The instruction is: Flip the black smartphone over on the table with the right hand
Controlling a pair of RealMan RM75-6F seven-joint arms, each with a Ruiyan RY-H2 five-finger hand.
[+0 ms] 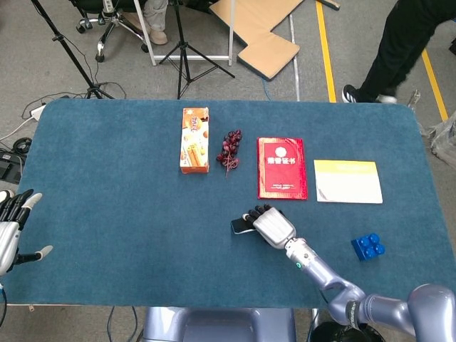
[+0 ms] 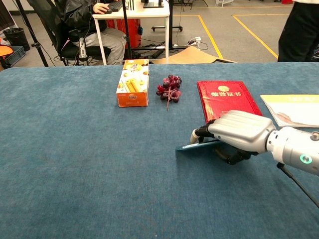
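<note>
Overhead, head view —
Surface: one dark blue felt-covered table [image 1: 128, 214], rounded corners, standing on grey concrete floor with yellow tape lines.
Room: black tripod legs and flat cardboard sheets beyond the far edge; one person in black trousers [image 1: 399, 50] at the far right corner.
Count: one orange snack box [image 1: 194, 140], one bunch of dark purple grapes [image 1: 229, 149], one red certificate booklet [image 1: 281, 167], one yellow-and-white paper pad [image 1: 348, 181], one blue toy brick [image 1: 368, 246], one smartphone with a black screen [image 1: 242, 225].
Right hand [image 1: 267, 224]: lies over the phone near the table's middle front, fingers curled around it; only the phone's left end shows.
Left hand [image 1: 13, 228]: at the table's left edge, fingers spread apart, holding nothing.

Chest view —
Surface: same blue felt, seen low and close.
Room: one seated person in dark clothes at a white desk [image 2: 132, 12] behind the table.
Phone: held in the right hand, tilted up on its long edge, its lower edge touching the felt just in front of the red booklet.
Right hand: fingers over the top of the phone, thumb underneath.
</note>
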